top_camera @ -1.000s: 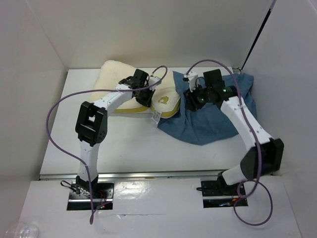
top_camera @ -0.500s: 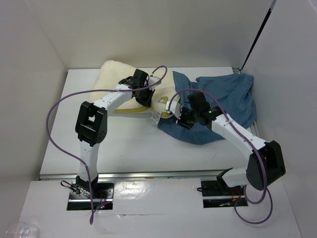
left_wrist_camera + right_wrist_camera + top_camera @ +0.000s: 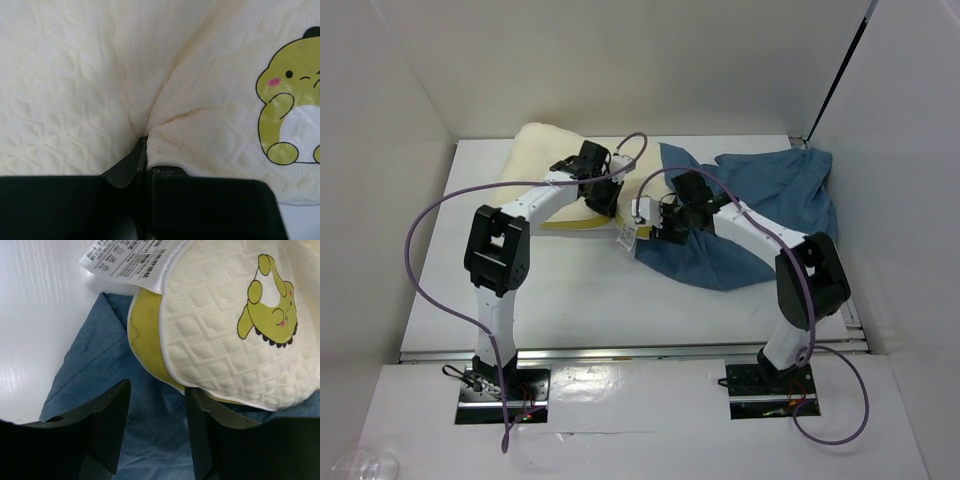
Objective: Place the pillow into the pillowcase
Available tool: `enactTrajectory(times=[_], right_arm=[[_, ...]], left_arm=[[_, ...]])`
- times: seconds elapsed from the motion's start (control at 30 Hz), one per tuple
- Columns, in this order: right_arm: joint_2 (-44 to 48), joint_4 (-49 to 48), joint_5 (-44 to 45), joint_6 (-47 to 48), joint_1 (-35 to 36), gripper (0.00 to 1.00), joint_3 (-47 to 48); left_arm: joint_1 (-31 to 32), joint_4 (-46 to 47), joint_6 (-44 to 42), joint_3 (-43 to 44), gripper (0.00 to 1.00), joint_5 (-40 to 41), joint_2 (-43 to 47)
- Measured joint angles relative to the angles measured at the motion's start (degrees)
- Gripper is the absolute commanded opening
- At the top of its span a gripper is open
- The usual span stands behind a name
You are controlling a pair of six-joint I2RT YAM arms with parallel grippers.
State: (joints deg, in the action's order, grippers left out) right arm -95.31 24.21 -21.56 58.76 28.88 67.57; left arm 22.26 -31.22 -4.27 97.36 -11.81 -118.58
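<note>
Soft cream cloth over the pillow [image 3: 100, 75], matt, quilted in raised diamonds, puckered into creases at the left claw [image 3: 147, 160]. Smoother flat print for the yellow-green cartoon emblem [image 3: 292, 115]. Finer-woven yellow cloth along the side band [image 3: 147, 335]. Thin white tag [image 3: 125, 255], slightly sheeny, printed in black. Thin dusty-blue cloth for the pillowcase [image 3: 145, 440], matt and wrinkled. Smooth white tabletop [image 3: 35, 340], glossy, faintly streaked with reflected light. Matt black plastic on the right claw [image 3: 157, 390], with a dull sheen along the finger edges. Smooth white and black plastic shells on the arms [image 3: 535, 204]. Smooth purple sheath on the cables [image 3: 412, 240].
</note>
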Motion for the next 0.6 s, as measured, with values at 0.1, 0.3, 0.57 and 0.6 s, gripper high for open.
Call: enactTrajectory(times=[0.1, 0.3, 0.57, 0.6], right_arm=[[-4.6, 3.0, -0.4, 2.0, 0.0, 0.57, 5.2], [-11.0, 10.7, -0.9, 6.6, 0.0, 0.57, 13.0], [-10.3, 14.6, -1.4, 11.5, 0.0, 0.59, 10.5], [-9.8, 14.5, -1.3, 11.8, 0.0, 0.59, 9.2]], left_arm=[[-1.2, 0.0, 0.0, -0.6, 0.00, 0.0, 0.4], [-2.4, -0.2, 0.1, -1.2, 0.00, 0.0, 0.7], [-2.7, -0.1, 0.2, -1.2, 0.00, -0.6, 0.7], [-2.7, -0.1, 0.2, -1.2, 0.00, -0.7, 0.7]])
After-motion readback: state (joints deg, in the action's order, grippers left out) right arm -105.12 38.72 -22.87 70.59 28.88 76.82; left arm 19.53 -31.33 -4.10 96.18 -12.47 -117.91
